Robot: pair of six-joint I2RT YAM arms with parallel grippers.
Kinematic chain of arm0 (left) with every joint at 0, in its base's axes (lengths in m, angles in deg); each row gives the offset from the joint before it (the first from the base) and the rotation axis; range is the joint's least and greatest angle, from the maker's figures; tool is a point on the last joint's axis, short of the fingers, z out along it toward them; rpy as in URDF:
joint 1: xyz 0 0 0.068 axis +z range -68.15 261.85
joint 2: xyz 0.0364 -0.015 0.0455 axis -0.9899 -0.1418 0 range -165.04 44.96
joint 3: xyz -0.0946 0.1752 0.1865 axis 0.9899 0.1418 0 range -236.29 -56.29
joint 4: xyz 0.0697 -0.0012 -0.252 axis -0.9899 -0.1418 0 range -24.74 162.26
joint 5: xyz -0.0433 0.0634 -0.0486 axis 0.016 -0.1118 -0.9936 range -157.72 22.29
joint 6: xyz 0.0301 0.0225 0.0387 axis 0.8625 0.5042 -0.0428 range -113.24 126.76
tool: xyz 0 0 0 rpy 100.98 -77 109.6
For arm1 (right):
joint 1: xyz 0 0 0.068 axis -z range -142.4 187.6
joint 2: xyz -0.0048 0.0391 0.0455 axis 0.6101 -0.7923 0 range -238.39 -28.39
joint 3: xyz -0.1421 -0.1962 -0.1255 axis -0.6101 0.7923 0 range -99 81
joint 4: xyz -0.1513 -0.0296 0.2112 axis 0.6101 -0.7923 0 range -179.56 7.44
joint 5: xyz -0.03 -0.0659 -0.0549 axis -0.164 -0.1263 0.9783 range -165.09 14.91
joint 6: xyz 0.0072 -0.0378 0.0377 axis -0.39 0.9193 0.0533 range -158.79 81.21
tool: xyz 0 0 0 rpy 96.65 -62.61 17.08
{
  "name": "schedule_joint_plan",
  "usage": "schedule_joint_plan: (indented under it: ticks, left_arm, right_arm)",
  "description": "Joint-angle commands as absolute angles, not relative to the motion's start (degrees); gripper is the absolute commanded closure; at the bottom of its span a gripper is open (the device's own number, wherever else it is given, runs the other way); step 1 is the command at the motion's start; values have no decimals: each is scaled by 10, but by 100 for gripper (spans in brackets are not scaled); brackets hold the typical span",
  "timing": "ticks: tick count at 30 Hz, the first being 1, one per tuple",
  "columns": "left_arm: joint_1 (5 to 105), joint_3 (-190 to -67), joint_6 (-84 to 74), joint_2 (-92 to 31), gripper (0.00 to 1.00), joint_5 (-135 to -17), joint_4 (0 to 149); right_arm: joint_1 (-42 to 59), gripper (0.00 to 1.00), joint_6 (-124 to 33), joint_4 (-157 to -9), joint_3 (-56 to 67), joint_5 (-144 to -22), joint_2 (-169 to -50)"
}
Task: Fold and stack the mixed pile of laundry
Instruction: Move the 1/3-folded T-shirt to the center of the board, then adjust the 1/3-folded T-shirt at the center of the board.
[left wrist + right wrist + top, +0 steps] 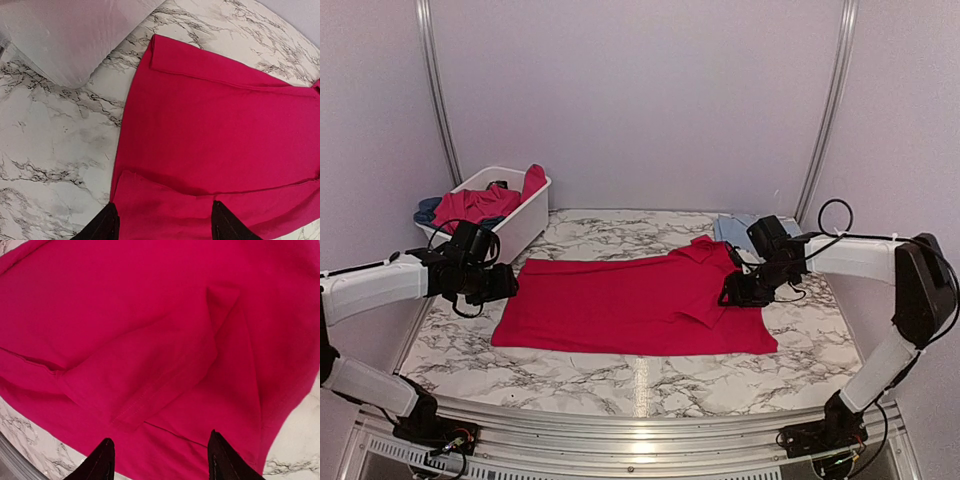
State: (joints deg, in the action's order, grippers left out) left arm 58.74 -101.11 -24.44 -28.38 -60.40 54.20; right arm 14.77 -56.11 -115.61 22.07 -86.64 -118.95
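A bright red shirt point(630, 305) lies spread flat in the middle of the marble table, with its long edges and one sleeve folded inward. My left gripper point(505, 283) hovers over the shirt's left end, open; in the left wrist view its fingers straddle a folded flap point(165, 195) of the shirt point(215, 130). My right gripper point(730, 293) is over the right end, open above the folded sleeve point(165, 375) of the shirt point(150, 315). More of the pile, a red garment point(475, 205) and a dark blue one point(428, 210), sits in the basket. A light blue garment point(730, 228) lies at the back right.
The white plastic basket point(525, 225) stands at the back left corner, close behind my left arm; its wall point(65, 35) shows in the left wrist view. Grey walls enclose the table on three sides. Bare marble point(650, 375) runs along the near edge.
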Motion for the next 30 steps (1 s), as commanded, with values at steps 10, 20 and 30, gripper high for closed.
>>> schedule_joint_plan:
  ticks: [10, 20, 30]
  left_arm:
    - [560, -1028, -238, -300, 36, -600, 578]
    - [558, -1026, -237, -305, 37, -597, 585]
    - [557, -1021, -237, -305, 37, -595, 590]
  right_arm:
    - [157, 43, -608, -993, 232, -970, -1289]
    - [196, 42, -612, -1000, 279, -940, -1239]
    - [198, 45, -620, -948, 241, -997, -1299]
